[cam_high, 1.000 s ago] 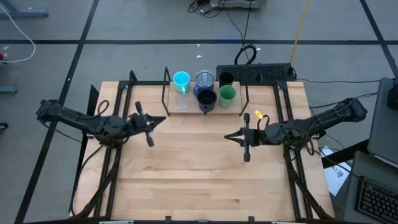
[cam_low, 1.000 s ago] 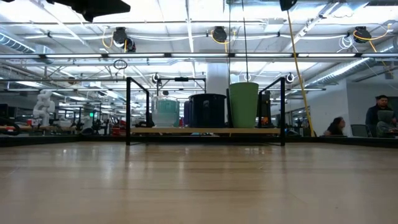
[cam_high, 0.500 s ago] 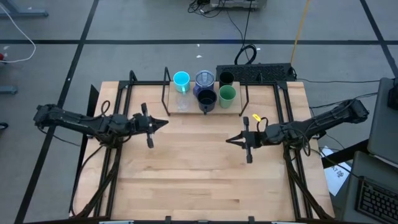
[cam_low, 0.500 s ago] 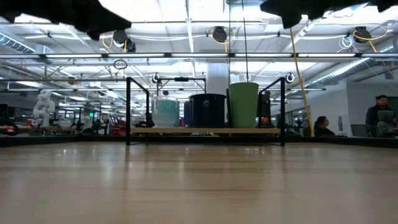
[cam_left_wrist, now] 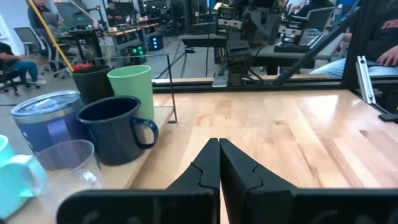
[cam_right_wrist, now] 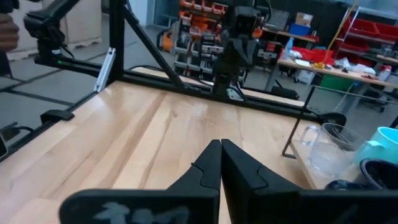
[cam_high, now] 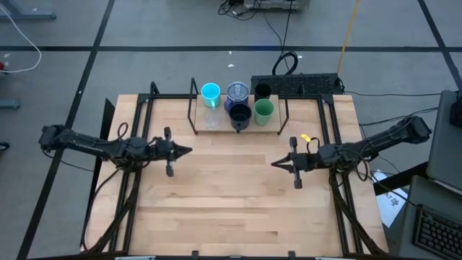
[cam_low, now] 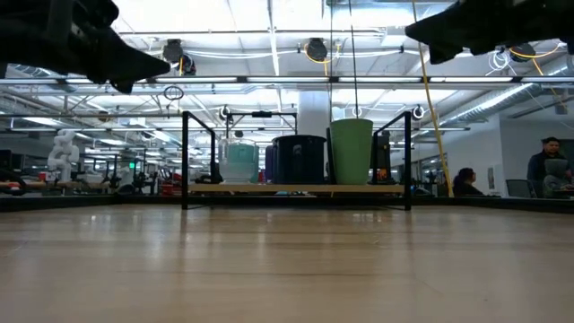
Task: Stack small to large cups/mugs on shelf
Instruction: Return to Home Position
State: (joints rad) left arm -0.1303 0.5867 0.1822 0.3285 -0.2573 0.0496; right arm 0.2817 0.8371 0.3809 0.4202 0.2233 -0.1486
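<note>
The shelf [cam_high: 225, 127] stands at the table's far middle and carries the cups and mugs. These are a cyan mug [cam_high: 210, 92], a blue-purple mug [cam_high: 237, 92], a dark tumbler [cam_high: 263, 92], a clear cup [cam_high: 211, 118], a black mug [cam_high: 240, 114] and a green cup [cam_high: 263, 110]. All stand upright on their bases on the board [cam_low: 296, 189]. My left gripper [cam_high: 189, 150] hovers shut, near and left of the shelf, pointing level toward the table's right. My right gripper [cam_high: 273, 163] hovers shut, near and right of the shelf, pointing left. Both are above the tabletop, with nothing between the fingers [cam_left_wrist: 219, 149] [cam_right_wrist: 221, 149].
Black frame rails [cam_high: 148, 108] [cam_high: 325, 115] run along the table's left and right sides. A black panel lies behind the shelf. Bare wood tabletop [cam_high: 231, 195] stretches between the arms and toward the near edge. People sit in the room beyond [cam_low: 549, 166].
Both grippers, still shut, have sunk toward the table, coming down into the top of the low view. My left gripper has drifted toward the near edge and turned a little. My right gripper has drawn back toward the table's right edge. The cups have not moved.
</note>
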